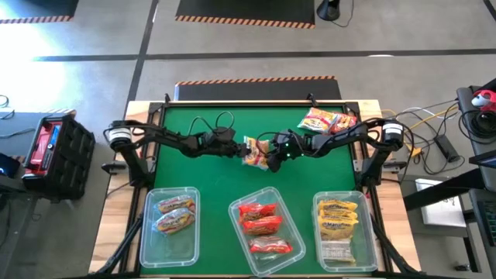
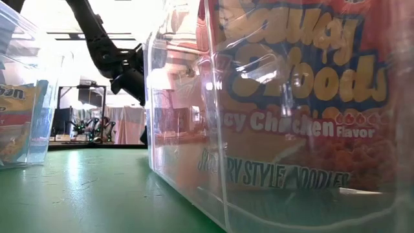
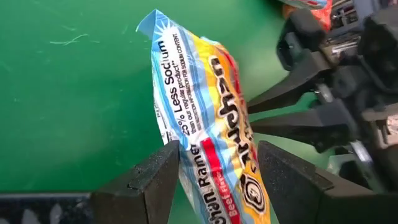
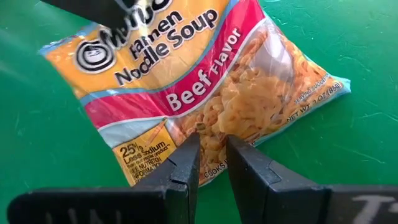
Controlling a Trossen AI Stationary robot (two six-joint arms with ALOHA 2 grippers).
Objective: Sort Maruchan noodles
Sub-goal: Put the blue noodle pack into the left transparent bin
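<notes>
- At the centre of the green table (image 1: 194, 167) in the high view, both grippers meet on one Beef-flavor ramen packet (image 1: 254, 152).
- The left gripper (image 3: 217, 180) straddles its edge, still part open; the right gripper (image 4: 213, 163) pinches another edge, fingers nearly together.
- Open mat surrounds them; three clear bins (image 1: 261, 230) line the lower edge.
- Label: "Ramen Noodle Soup", "25% Less Sodium".

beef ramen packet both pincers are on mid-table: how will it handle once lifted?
The beef ramen packet probably sags between grips: it's crinkly film. Likely light for its size and slick, since the wrapper looks glossy. Noodles may crack where the right pincer and left pincer pinch it.
</notes>
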